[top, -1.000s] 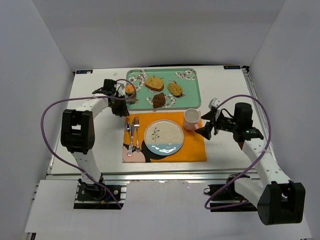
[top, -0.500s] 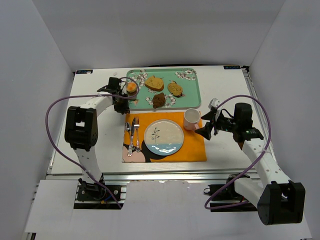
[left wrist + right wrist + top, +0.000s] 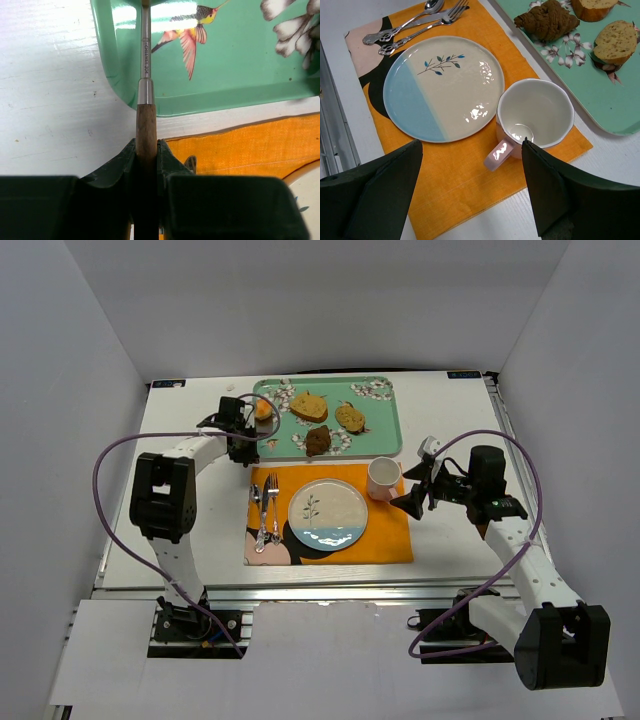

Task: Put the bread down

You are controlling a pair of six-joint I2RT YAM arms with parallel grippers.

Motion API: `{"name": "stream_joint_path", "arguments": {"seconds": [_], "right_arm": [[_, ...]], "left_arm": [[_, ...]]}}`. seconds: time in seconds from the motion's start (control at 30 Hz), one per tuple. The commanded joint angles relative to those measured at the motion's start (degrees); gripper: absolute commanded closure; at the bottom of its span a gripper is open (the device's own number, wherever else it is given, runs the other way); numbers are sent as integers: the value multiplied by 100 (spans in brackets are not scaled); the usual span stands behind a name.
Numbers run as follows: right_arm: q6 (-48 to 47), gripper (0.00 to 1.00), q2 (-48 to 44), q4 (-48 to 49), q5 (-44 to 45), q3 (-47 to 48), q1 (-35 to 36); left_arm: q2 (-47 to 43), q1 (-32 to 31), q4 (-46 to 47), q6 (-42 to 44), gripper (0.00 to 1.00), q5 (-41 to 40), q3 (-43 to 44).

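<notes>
The bread is a small golden-orange bun resting in the round end of a long tool over the left end of the green tray. My left gripper is shut on the tool's wooden handle; its metal shaft runs out over the tray. The bun is out of the left wrist view. My right gripper is open and empty, just right of the pink cup, with its fingertips spread on either side of the cup's handle.
The tray also holds a tan slice, a second slice and a dark brown chunk. An orange placemat carries a blue-and-cream plate, the cup and cutlery.
My left gripper has moved the tool and bun only slightly, and the bun is still over the tray's left end. The right arm has not moved.
</notes>
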Motion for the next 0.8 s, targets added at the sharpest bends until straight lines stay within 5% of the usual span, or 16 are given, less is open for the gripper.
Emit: {"name": "stream_joint_path", "arguments": {"seconds": [0.0, 0.77], "right_arm": [[-112, 16, -91, 11, -107, 1, -29], [-534, 16, -232, -25, -555, 10, -64]], "left_arm": [[-590, -37, 479, 156, 100, -130, -142], [-2963, -573, 726, 139, 100, -297, -1961]]}}
